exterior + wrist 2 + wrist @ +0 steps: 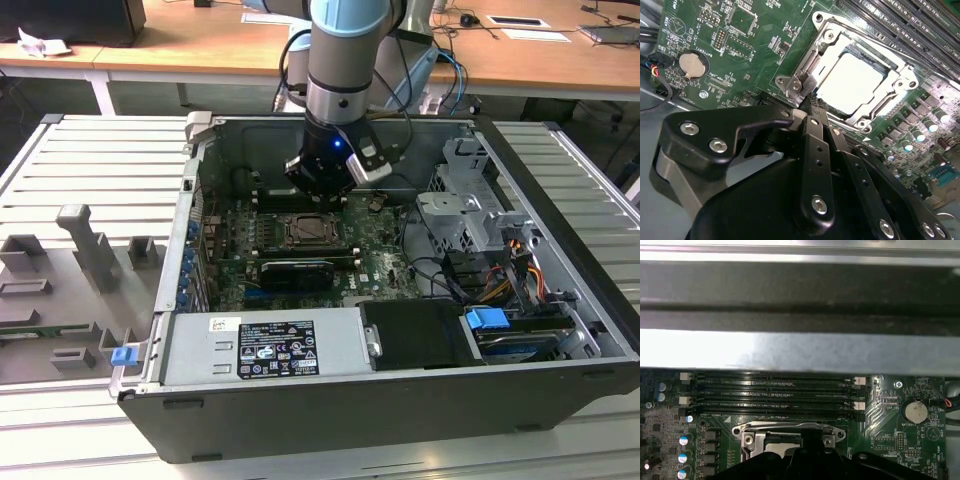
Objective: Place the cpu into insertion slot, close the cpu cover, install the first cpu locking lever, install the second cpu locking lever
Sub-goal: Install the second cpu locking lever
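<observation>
Pale silver-grey square cpu [856, 83] is sitting under the closed silver frame cover [900, 75]; black gripper [812, 102], fingertips pressed together, is working its edge.

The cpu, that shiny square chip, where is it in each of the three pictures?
Exterior view: the cpu sits mid-motherboard, just below the gripper.
Second wrist view: it is the bright square inside the cpu cover, just past the fingertips.
First wrist view: a pale strip of it peeks above the gripper's dark body.
Shared landmark: the long black memory slots beside the socket.
</observation>
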Tool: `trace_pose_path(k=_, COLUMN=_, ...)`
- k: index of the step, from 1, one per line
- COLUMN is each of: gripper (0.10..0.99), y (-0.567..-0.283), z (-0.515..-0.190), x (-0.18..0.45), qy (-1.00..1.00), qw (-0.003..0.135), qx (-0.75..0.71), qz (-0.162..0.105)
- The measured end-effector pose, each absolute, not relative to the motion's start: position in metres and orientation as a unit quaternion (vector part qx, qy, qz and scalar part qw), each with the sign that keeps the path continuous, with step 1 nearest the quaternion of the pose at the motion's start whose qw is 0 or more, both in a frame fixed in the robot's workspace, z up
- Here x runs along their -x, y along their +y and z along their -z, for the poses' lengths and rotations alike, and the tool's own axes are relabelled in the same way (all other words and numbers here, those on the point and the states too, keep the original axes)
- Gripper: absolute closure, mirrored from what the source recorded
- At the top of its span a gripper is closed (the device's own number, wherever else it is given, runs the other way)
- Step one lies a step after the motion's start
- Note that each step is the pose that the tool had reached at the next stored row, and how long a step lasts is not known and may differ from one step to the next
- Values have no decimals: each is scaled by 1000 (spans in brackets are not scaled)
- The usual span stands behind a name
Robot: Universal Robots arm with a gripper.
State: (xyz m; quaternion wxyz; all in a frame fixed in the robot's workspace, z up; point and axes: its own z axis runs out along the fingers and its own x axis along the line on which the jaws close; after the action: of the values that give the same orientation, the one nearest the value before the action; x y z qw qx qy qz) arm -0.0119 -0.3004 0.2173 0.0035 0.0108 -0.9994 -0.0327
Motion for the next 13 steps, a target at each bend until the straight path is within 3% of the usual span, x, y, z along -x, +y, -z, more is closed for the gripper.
trace_pose_path(k=13, gripper=980, y=-304, z=-219, x=12, qy=-999, qw=4, qx=-11, qz=33)
